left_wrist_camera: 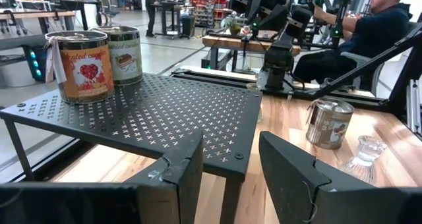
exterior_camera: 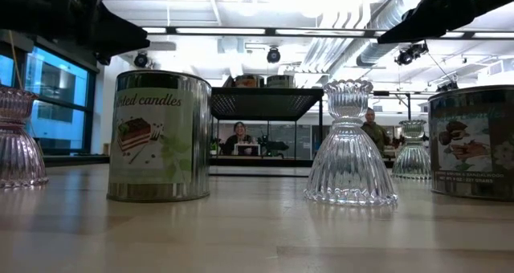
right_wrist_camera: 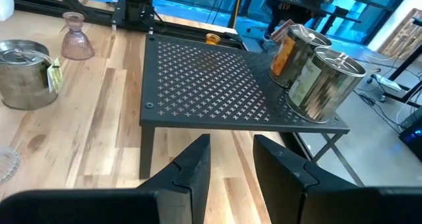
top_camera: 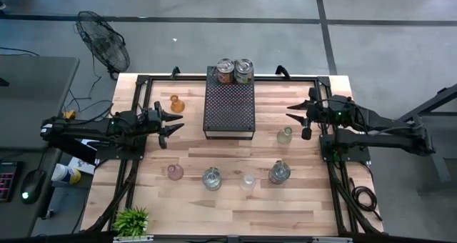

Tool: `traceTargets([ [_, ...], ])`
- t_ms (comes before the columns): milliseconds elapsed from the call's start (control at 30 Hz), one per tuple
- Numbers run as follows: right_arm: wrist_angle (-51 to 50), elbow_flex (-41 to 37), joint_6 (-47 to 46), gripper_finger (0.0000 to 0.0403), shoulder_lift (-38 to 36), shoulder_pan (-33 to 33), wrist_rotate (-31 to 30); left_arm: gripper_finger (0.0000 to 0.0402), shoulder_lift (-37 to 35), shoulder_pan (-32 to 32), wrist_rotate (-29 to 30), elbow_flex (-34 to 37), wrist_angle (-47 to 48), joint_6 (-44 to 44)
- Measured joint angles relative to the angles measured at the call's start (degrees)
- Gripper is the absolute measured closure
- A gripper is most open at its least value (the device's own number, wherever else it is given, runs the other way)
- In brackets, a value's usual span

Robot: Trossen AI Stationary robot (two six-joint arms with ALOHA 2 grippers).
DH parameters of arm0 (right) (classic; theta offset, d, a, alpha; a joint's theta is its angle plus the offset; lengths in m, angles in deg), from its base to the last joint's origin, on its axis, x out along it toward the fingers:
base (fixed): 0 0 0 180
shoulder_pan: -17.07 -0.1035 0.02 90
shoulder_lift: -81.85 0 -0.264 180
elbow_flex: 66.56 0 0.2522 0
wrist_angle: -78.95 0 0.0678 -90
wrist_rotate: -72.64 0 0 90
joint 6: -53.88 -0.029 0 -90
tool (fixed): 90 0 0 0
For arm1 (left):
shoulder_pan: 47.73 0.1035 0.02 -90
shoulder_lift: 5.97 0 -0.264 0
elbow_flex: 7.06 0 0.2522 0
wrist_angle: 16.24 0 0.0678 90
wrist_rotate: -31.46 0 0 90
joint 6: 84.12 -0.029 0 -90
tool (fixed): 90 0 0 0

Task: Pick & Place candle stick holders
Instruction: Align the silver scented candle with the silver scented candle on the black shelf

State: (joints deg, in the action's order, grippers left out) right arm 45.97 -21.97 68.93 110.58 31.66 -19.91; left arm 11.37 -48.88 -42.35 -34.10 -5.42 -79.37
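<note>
Both grippers are hovering with jaws apart: the left gripper (top_camera: 173, 121) at nine o'clock of the black perforated rectangular tray (top_camera: 230, 107), the right gripper (top_camera: 293, 112) at three o'clock.

The table (top_camera: 228, 200) was pale wood in jointed strips, smooth with a soft satin sheen. The black perforated tray (right_wrist_camera: 217, 85) looked like matt painted metal punched with small crosses. On it stood two candle tins (left_wrist_camera: 92, 62), shiny metal with glossy printed paper labels; another candle tin (exterior_camera: 159, 136) on the table showed the same bright rim and label. The clear candle stick holder (exterior_camera: 350, 144) was ribbed, glossy pressed glass; the pinkish holder (right_wrist_camera: 77, 35) and amber holder (top_camera: 176, 103) were tinted glass. The fingers (right_wrist_camera: 191, 168) of the right gripper (right_wrist_camera: 232, 159) looked like dull dark plastic.
</note>
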Motion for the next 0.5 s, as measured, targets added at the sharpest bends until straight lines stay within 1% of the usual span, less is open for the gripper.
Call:
traceTargets([
  [300, -1.62, -0.02, -2.4, 0.0295, -0.02, 0.0, -0.96, 0.0257, 0.02, 0.0, -0.03, 0.0, 0.09, 0.03],
  [500, -2.04, -0.02, -2.32, 0.0295, -0.02, 0.0, -0.94, 0.0257, 0.04, 0.0, -0.2, 0.0, 0.09, 0.21],
])
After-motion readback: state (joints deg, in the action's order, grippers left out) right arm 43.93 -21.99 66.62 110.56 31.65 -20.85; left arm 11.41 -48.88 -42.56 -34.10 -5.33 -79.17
